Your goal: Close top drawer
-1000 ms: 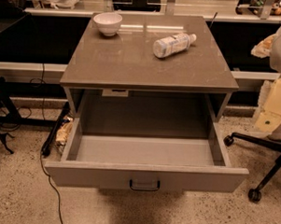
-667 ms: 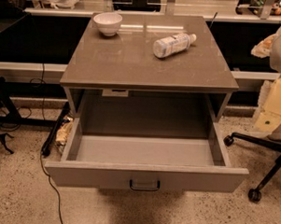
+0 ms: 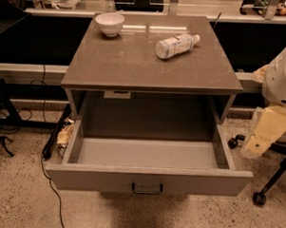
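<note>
Grey-taupe top drawer (image 3: 148, 156) pulled out, dark loop handle (image 3: 147, 188); gripper (image 3: 259, 141) at right.

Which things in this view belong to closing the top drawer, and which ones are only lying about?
For the job:
- top drawer, pulled fully out
- its handle, at the centre of the front panel
- gripper, at the right edge, apart from the drawer

Lying about:
- white bowl, on the cabinet top
- bottle, on its side on the same top

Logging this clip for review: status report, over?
Gripper hangs right of cabinet, touching nothing. Top drawer wide open, handle untouched. Nothing inside blocking it.
</note>
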Motion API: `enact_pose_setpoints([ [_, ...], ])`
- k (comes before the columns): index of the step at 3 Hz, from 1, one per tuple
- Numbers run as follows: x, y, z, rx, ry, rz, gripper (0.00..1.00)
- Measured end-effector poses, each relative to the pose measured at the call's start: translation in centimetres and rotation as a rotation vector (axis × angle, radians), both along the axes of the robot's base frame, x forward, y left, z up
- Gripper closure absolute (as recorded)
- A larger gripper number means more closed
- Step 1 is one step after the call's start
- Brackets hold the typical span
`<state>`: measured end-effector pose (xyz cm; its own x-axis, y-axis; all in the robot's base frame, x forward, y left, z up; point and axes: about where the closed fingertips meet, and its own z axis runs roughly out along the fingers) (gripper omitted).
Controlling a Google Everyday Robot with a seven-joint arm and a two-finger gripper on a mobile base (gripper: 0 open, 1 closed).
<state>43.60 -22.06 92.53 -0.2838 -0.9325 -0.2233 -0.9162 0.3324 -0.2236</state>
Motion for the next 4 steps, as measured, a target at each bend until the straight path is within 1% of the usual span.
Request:
enact_pose_setpoints([
  [1,-0.6,-0.2,-3.0,0.07,0.049,-0.065,0.0],
  [2,-2.1,0.4,-8.0,0.164,0.122,-0.172,0.19],
  [3,-3.7,0.8,-12.4,0.261,0.178,-0.276,0.42],
  [4,-4.5,1.9,-16.6,0.329,0.219,-0.377,0.65],
])
